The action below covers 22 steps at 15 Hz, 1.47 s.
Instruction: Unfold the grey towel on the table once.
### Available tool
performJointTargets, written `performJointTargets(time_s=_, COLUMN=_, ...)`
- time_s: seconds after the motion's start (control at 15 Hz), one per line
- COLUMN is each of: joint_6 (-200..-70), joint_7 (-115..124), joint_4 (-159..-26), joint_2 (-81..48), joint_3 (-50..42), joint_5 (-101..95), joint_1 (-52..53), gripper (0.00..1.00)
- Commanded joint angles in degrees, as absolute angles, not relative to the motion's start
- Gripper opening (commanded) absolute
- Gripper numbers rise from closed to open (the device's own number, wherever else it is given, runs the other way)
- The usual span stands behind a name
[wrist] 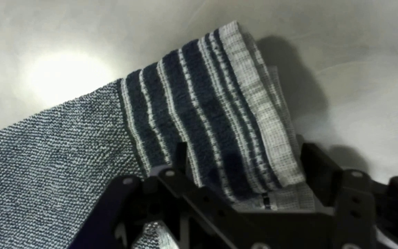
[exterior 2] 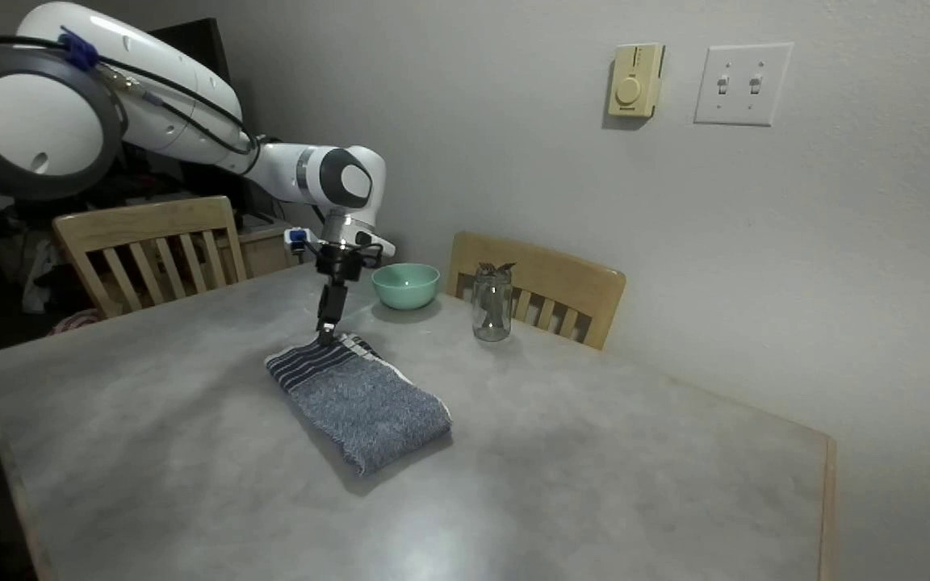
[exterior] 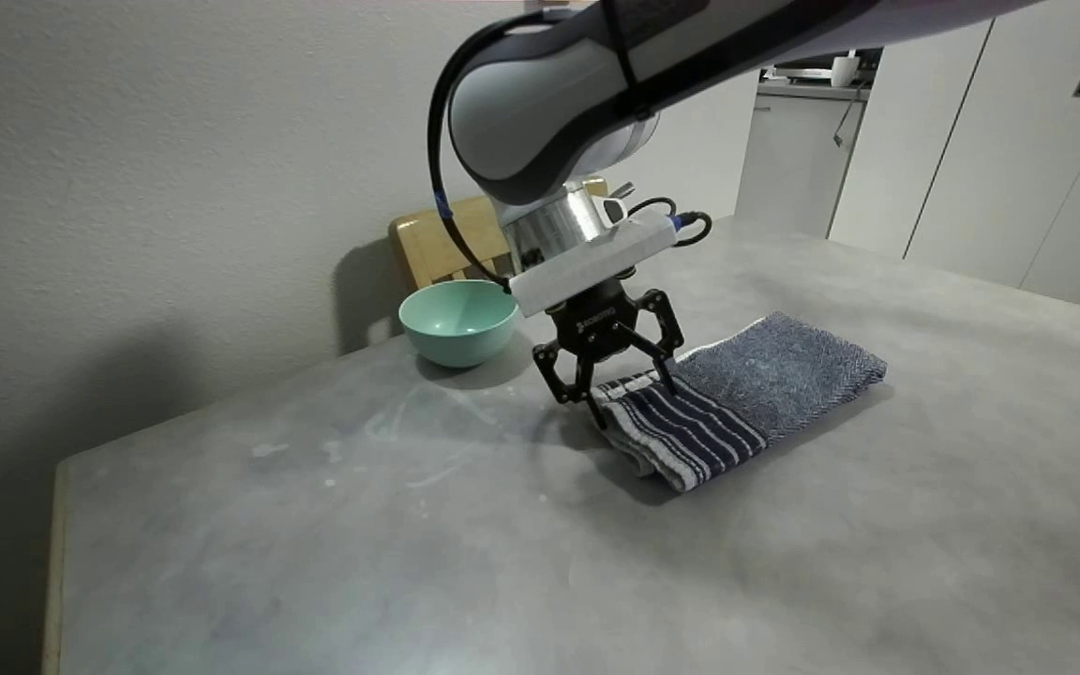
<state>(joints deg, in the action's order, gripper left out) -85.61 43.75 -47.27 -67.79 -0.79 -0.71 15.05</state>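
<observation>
The grey towel (exterior: 774, 375) lies folded in layers on the table (exterior: 315, 572), its navy and white striped end on the bowl's side. It also shows in an exterior view (exterior 2: 372, 403) and fills much of the wrist view (wrist: 78, 152). My gripper (exterior: 637, 405) is open at a corner of the striped end. In the wrist view the open gripper (wrist: 245, 160) has one fingertip over the stripes and the other just beyond the white hem. Whether the fingertips touch the cloth I cannot tell. In an exterior view the gripper (exterior 2: 326, 332) appears end-on at that same end.
A teal bowl (exterior: 460, 323) stands behind the gripper near the wall, also in an exterior view (exterior 2: 406, 286). A glass jar with cutlery (exterior 2: 492, 308) stands by the table's wall-side edge. Wooden chairs (exterior 2: 546, 270) stand at the table's edges.
</observation>
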Motion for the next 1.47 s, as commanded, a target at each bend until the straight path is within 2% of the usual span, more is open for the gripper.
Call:
performJointTargets(time_s=0.0, joint_6=-83.57, joint_7=45.23, joint_4=-47.17, joint_2=-67.5, joint_3=-1.5, joint_5=-1.15, joint_1=15.22, gripper=0.52)
performJointTargets(time_s=0.47, joint_6=-83.03, joint_7=46.04, joint_4=-46.93, joint_2=-67.69, joint_3=-1.43, joint_5=-1.24, joint_1=15.26, gripper=0.02)
performJointTargets(time_s=0.53, joint_6=-83.08, joint_7=45.69, joint_4=-46.97, joint_2=-67.64, joint_3=-1.23, joint_5=-1.12, joint_1=15.23, gripper=0.0)
performJointTargets(time_s=1.4, joint_6=-87.35, joint_7=20.1, joint_4=-44.4, joint_2=-66.32, joint_3=5.8, joint_5=1.13, joint_1=12.9, gripper=0.01)
